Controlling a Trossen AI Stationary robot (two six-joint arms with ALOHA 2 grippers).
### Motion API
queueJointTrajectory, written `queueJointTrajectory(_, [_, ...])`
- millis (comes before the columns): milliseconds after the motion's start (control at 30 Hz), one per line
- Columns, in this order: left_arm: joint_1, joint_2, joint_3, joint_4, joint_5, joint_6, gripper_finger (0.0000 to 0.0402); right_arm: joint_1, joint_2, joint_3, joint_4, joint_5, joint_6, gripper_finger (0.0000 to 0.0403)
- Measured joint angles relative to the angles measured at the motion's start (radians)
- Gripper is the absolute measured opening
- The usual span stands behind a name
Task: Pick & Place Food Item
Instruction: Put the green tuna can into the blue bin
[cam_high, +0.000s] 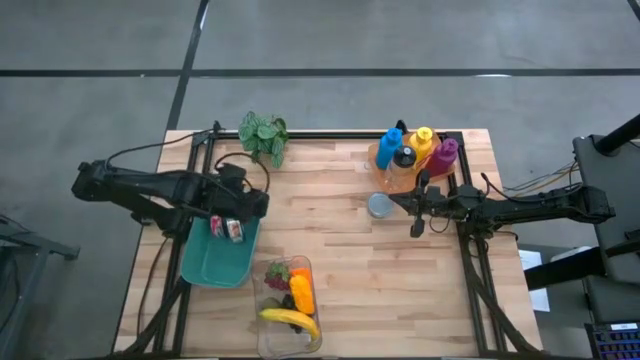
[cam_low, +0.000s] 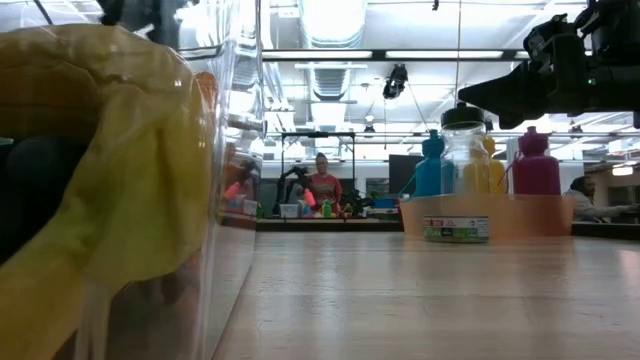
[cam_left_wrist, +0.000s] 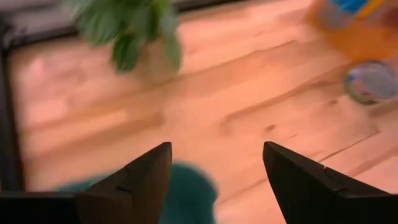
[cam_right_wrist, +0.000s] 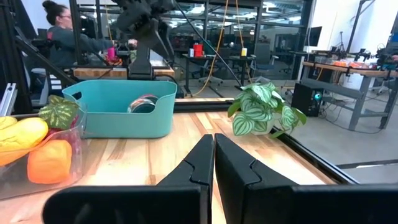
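The wooden table (cam_high: 350, 240) fills the middle of the high view, with a dark arm at each side.

The left arm reaches in from nine o'clock, and the left gripper (cam_high: 228, 222) hangs over the far end of the teal bin (cam_high: 218, 262). Its fingers (cam_left_wrist: 146, 180) stand apart with nothing between them in the left wrist view. The right arm comes in from three o'clock; the right gripper (cam_high: 416, 212) hangs high near the table centre-right, its two fingers pressed together and holding nothing.

The teal bin lies at about eight o'clock from the table centre, its long axis running from the near edge toward the far edge, tilted slightly to the right. Inside it, under the left gripper, lies a small round can (cam_right_wrist: 142, 103) with a red and white label; in the right wrist view it leans on its side against the bin wall.

The clear container (cam_high: 288, 305) sits at six o'clock, long axis near to far. It holds a banana (cam_high: 291, 320) lying crosswise at the near end, an orange piece (cam_high: 301, 290) above it, and green and dark red items at the far end.

An orange tray (cam_high: 392, 172) at one o'clock carries blue, yellow, magenta and black-capped bottles (cam_high: 418, 150). A small round tin (cam_high: 380, 205) lies just beside the tray, toward the table centre. A potted plant (cam_high: 264, 135) stands at eleven o'clock on the far edge.

A person (cam_right_wrist: 65, 34) is seated beyond the table.
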Motion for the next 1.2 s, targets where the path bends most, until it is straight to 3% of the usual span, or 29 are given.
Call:
queueJointTrajectory(200, [0.002,0.005,-0.042,0.249,-0.113,0.291,0.0259,0.0,0.0,0.0,0.0,0.0,0.0,0.0012])
queueJointTrajectory(333, [0.022,0.004,-0.107,0.501,-0.141,0.524,0.0259,0.0,0.0,0.0,0.0,0.0,0.0,0.0012])
queueJointTrajectory(533, [0.07,0.003,-0.241,0.983,-0.002,0.939,0.0259,0.0,0.0,0.0,0.0,0.0,0.0,0.0012])
queueJointTrajectory(733, [0.094,0.004,-0.391,1.361,0.096,1.078,0.0259,0.0,0.0,0.0,0.0,0.0,0.0,0.0012])
queueJointTrajectory(1000, [0.125,0.004,-0.482,1.451,0.114,1.084,0.0259,0.0,0.0,0.0,0.0,0.0,0.0,0.0012])
queueJointTrajectory(1200, [0.127,0.004,-0.478,1.463,0.169,1.205,0.0259,0.0,0.0,0.0,0.0,0.0,0.0,0.0012])
